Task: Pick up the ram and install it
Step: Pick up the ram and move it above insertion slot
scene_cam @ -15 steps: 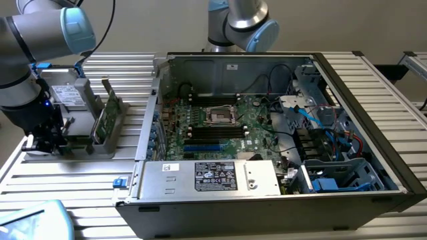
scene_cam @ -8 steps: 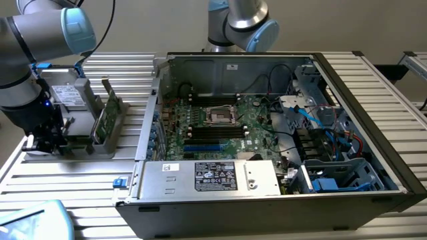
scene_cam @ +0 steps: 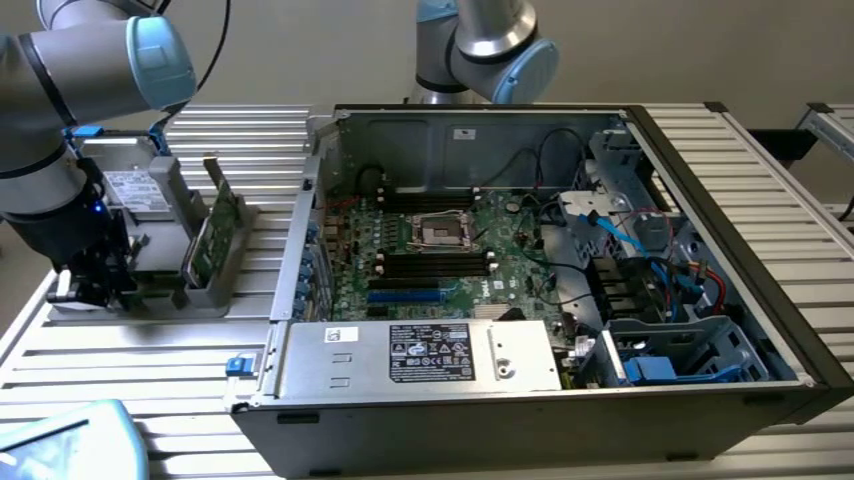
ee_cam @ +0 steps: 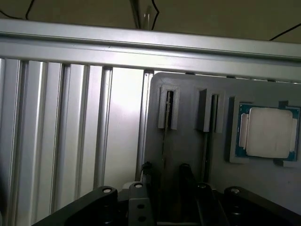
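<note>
Exterior view's left holds the grey holder (scene_cam: 198,297), where the gripper (scene_cam: 88,285) hangs low beside the open computer case (scene_cam: 427,140); the case's power supply label (scene_cam: 431,352) is too small to read. In the wrist view the ram (ee_cam: 164,141) stands on edge in a holder slot between the gripper's parted fingers (ee_cam: 185,171).

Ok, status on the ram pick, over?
Gripper low over the holder, fingers open. Ram edge-on in its slot between them, not yet clamped. Processor chip alongside, well clear.
</note>
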`<state>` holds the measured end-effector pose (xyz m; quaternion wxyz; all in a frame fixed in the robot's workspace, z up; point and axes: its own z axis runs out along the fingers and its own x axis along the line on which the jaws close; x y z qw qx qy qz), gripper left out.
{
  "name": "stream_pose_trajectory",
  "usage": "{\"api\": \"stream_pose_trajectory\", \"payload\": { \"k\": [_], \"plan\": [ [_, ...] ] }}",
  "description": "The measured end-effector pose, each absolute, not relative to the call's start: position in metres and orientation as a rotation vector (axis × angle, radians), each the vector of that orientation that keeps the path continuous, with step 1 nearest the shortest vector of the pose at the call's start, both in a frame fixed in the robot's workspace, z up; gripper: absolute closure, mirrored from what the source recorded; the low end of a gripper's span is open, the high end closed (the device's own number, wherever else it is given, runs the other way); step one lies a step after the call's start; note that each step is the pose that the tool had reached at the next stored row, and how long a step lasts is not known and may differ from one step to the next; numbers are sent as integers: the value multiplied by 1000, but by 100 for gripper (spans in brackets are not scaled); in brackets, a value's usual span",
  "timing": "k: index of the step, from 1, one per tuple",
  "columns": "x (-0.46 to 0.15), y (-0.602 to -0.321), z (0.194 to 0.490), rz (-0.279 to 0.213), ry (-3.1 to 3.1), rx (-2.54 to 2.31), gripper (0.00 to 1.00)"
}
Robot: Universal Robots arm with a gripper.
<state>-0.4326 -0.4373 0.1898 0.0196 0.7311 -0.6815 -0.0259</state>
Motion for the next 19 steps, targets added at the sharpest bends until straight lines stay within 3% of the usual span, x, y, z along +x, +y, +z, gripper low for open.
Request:
{"api": "stream_pose_trajectory", "payload": {
  "k": [7, 11, 19],
  "plan": [
    [-433, -437, 190, -80, -2115, 2268, 65],
    [-433, -437, 190, -79, -2114, 2268, 85],
    [-433, -437, 190, -77, -2113, 2267, 85]
  ]
}}
